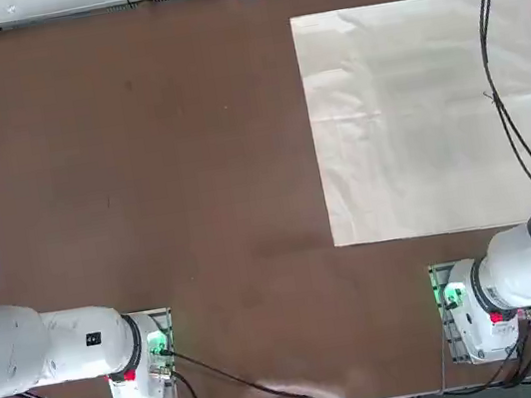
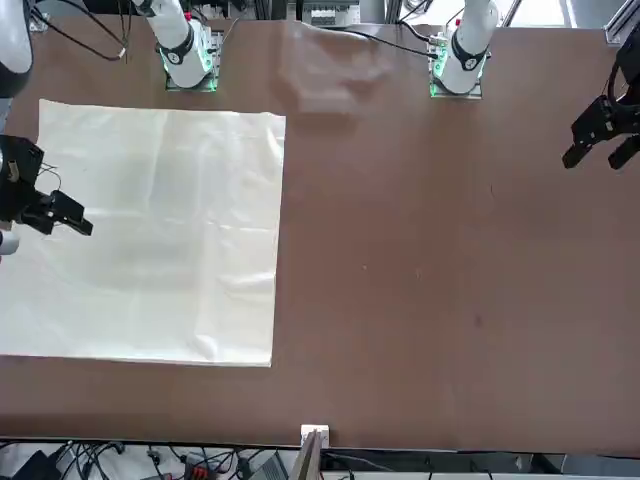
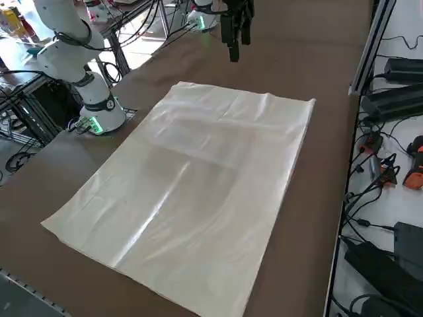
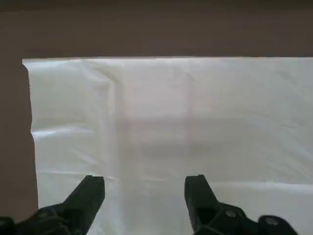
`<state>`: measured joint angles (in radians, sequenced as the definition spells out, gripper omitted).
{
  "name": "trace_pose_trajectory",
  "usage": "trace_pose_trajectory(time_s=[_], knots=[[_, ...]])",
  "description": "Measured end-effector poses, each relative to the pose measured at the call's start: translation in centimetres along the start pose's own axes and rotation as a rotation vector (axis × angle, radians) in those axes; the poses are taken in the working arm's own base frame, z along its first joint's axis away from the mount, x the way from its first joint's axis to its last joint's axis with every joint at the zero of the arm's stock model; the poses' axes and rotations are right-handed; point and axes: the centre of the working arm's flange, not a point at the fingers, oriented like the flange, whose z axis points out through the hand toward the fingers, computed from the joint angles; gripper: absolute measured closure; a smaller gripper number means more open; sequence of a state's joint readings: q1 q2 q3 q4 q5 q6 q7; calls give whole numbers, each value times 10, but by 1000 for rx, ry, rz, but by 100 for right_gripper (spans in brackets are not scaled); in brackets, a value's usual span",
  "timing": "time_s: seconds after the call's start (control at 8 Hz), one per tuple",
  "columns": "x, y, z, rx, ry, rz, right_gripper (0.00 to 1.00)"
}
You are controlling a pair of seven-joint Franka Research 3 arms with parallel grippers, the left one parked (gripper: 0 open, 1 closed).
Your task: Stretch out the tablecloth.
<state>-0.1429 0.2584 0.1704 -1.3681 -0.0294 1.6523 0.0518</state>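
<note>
The tablecloth (image 1: pixel 424 113) is a cream sheet lying flat with faint creases on the right half of the brown table. It also shows in the front view (image 2: pixel 160 230) and the right side view (image 3: pixel 198 191). My right gripper (image 2: pixel 60 212) hangs over the cloth's outer right side, above it and apart from it. In the wrist view the tablecloth (image 4: pixel 195 112) fills most of the picture below the right gripper (image 4: pixel 145 191). Its two black fingers (image 4: pixel 93 191) stand wide apart with nothing between them.
Bare brown table (image 1: pixel 141 178) stretches to the left of the cloth. A black cable (image 1: pixel 499 91) from my right arm hangs over the cloth's right part. The parked left gripper (image 2: pixel 603 130) hangs at the far side. Cables and devices (image 3: pixel 390 165) line a shelf beyond the table's edge.
</note>
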Motion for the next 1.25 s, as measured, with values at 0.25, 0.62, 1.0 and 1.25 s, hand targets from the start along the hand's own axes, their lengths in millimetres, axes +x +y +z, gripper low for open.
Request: trace_pose_trajectory(time_s=[0.25,0.62,1.0,1.25], knots=[[-4,-7,29,3,-13,-11,0],[-44,-30,105,-9,70,-48,4],[-76,-36,179,-9,86,-66,38],[-98,-45,238,2,95,-88,76]])
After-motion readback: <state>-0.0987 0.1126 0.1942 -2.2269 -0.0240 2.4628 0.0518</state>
